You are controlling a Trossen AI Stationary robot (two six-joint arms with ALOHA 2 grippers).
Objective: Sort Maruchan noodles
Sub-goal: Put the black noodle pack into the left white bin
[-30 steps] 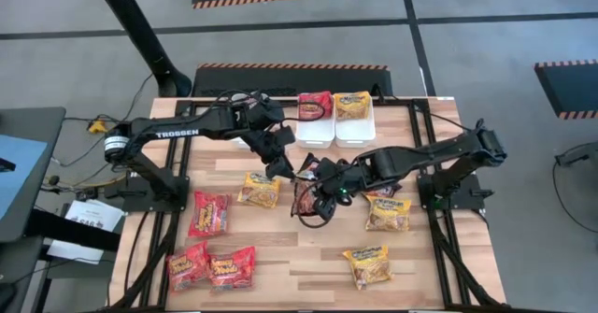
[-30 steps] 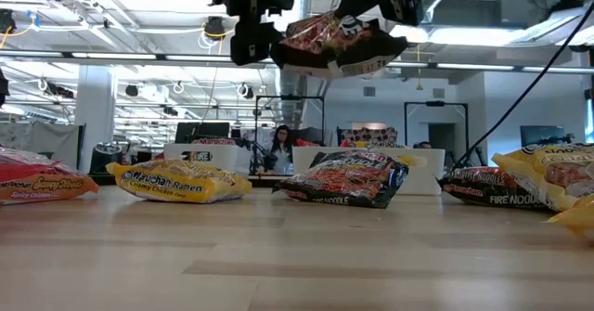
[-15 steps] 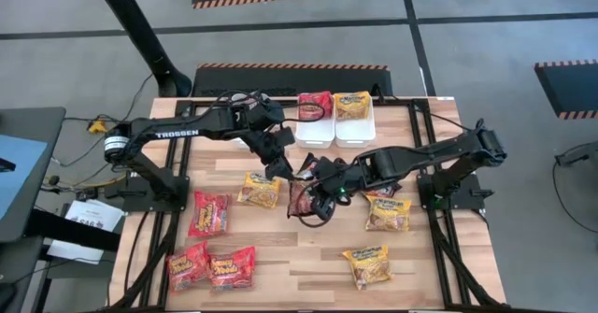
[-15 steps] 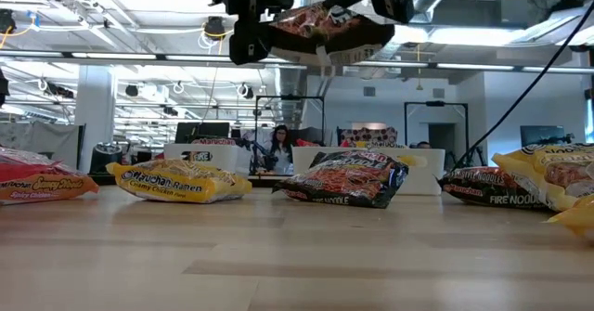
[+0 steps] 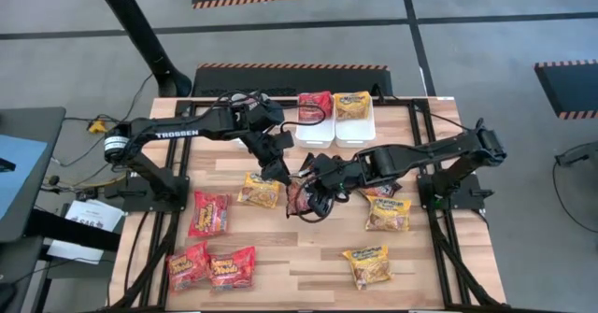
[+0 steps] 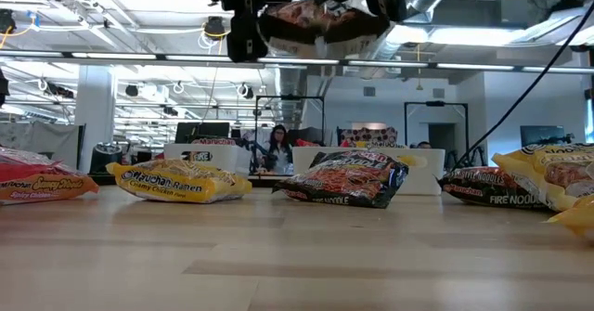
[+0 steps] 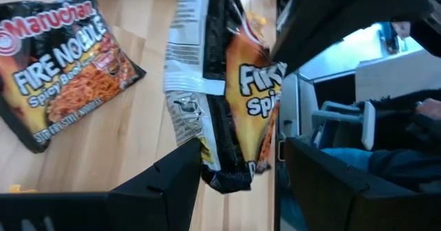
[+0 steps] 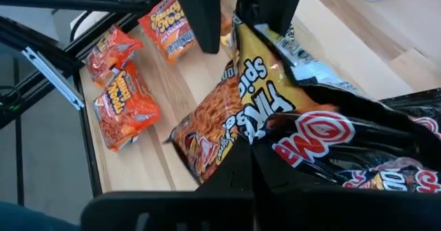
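The black packet (image 6: pixel 320 25) hanging in the air near the table's centre reads "FIRE" and "Spi…" in yellow, with the red Maruchan roundel on it. The right gripper (image 5: pixel 316 184) is clamped tight on one edge of it, holding it well above the wood. The left gripper (image 5: pixel 277 171) sits just at its nine o'clock side, fingers (image 7: pixel 169 183) spread wide either side of the packet's lower end, not pinching it.

Below, a second black packet (image 7: pixel 60 65) lies flat, printed "Maruchan FIRE NOODLE Spicy Beef". A yellow packet (image 6: pixel 181 179) at about nine o'clock of centre says "Maruchan Ramen, Creamy Chicken flavor". Another black one (image 6: pixel 483 186) toward three o'clock shows "FIRE NOODLE". The left arm carries "TROSSEN" in white.

At twelve o'clock two white bins (image 5: pixel 334 129) stand side by side, one holding a red packet (image 5: pixel 315 105), the other a yellow one (image 5: pixel 352 105). Three red packets (image 5: pixel 209 253) lie toward seven o'clock, two yellow packets (image 5: pixel 377 239) toward five.
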